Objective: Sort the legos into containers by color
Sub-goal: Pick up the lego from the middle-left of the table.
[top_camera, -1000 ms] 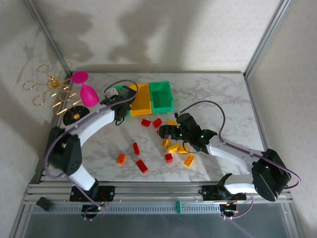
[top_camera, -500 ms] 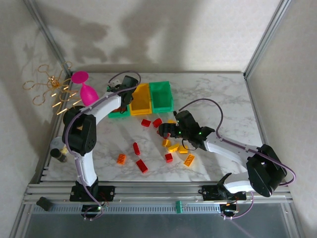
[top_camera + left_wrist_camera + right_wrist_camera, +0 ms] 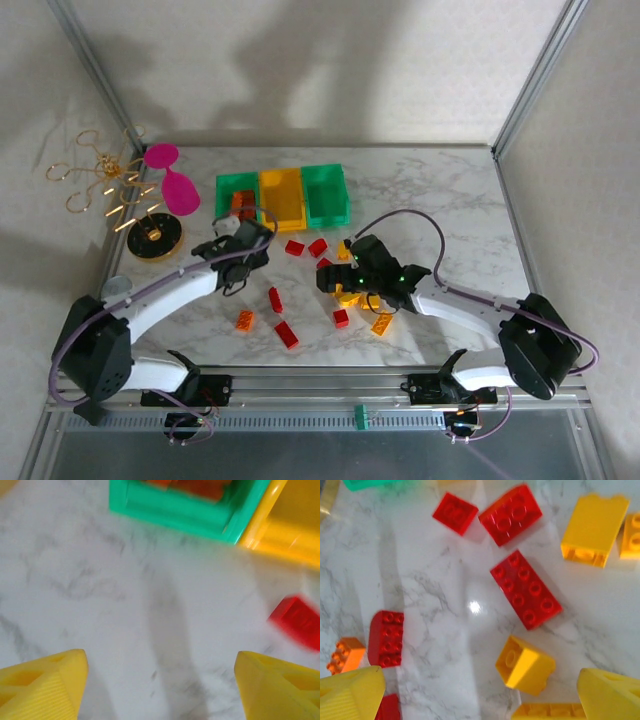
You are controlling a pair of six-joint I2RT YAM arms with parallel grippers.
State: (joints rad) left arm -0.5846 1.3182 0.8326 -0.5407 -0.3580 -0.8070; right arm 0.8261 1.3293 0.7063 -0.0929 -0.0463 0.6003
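Between the fingers of the right gripper (image 3: pixel 480 695), a little nearer to its right finger, a small yellow brick (image 3: pixel 525 667) is lying tipped on one side on the marble table (image 3: pixel 445 605). Just ahead of it a long red brick (image 3: pixel 526 590) is lying diagonally, near but apart. Toward the left finger a longish red brick (image 3: pixel 385 637) with one rounded side is sitting just beside an orange brick (image 3: pixel 345 655). The right gripper is hovering above them with its jaws spread wide and is holding nothing.

I judge it is choosing one brick to pick. For doing this well, it should be centring over a single brick, turning the wrist so that the fingers are closing on two flat parallel walls, and going low before it squeezes. The tipped yellow one may roll or slip out, and a finger may push the red one.

The left gripper (image 3: pixel 160 690) is also standing open and empty, with bare marble under it. Ahead of it the green container (image 3: pixel 175 510) is holding bricks that look orange, and the yellow container (image 3: pixel 295 525) is touching it on the right side.
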